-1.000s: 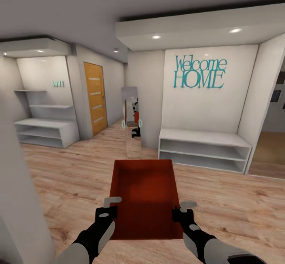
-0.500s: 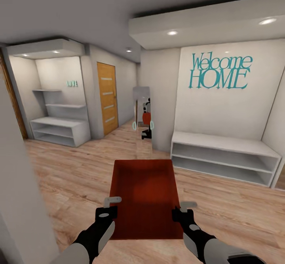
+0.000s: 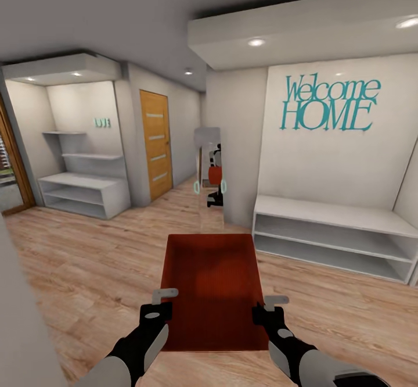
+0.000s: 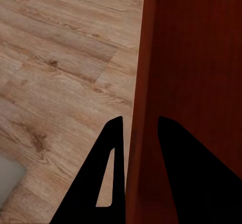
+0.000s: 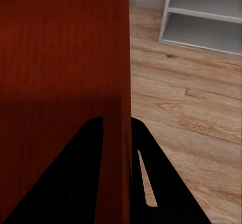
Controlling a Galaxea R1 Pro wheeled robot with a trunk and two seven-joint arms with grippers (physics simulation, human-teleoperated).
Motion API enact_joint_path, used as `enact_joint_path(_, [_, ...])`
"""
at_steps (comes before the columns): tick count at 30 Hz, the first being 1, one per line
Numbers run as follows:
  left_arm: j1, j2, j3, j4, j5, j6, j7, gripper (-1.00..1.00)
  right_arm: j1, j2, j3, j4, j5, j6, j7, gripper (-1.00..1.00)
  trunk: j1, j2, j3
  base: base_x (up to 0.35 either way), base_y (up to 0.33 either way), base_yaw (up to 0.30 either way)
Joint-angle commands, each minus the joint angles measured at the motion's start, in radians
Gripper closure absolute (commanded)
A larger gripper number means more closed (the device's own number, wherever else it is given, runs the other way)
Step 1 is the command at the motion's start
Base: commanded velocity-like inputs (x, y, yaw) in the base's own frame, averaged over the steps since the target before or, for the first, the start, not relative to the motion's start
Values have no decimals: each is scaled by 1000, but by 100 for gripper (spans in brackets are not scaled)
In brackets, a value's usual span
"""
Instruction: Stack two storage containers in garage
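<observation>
Right now, carried load: I am holding one storage container [image 3: 213, 288] out in front of my trunk, open top up, above the wood plank floor [image 3: 87, 271].
Container's long axis: it is running straight away from me, short near wall toward my chest, far wall pointing at the mirror [image 3: 209, 169] ahead.
Left gripper [image 3: 164, 304]: I am pinching the container's left side wall about midway along its length; in the left wrist view the gripper [image 4: 138, 133] is straddling that thin wall, one finger inside and one outside.
Right gripper [image 3: 268, 310]: I am clamping the right side wall at the matching spot about midway along; the right wrist view shows the gripper [image 5: 117, 128] narrowed onto the wall edge.
Which arm is nearer: neither, I judge; both are sitting level on opposite walls, so the load is being shared evenly.
Where I am: I am standing in an entry hall, with a white bench shelf [image 3: 331, 236] under the "Welcome HOME" lettering [image 3: 330, 103] to my right, and a wooden door [image 3: 155, 143] and another shelf unit [image 3: 81, 192] to my left.
Relation the coming move turns on: the box is reaching well ahead of my grippers, so I judge its far end is what needs room when I am turning toward the garage.
Task progress: I am judging this as transit only; no concrete floor is in sight.
</observation>
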Motion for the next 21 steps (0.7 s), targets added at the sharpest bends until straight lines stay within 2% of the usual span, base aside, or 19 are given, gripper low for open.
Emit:
enact_joint_path(1, [-1,0,0,-9,-3,4,8,100,-1,4,-10,3,6,-1,2,100,1,-1,-2,321,0,0])
enact_joint_path(21, [-1,0,0,-9,-3,4,7,100,0,4,-10,3,6,-1,3,100,1,-1,-2,321,0,0])
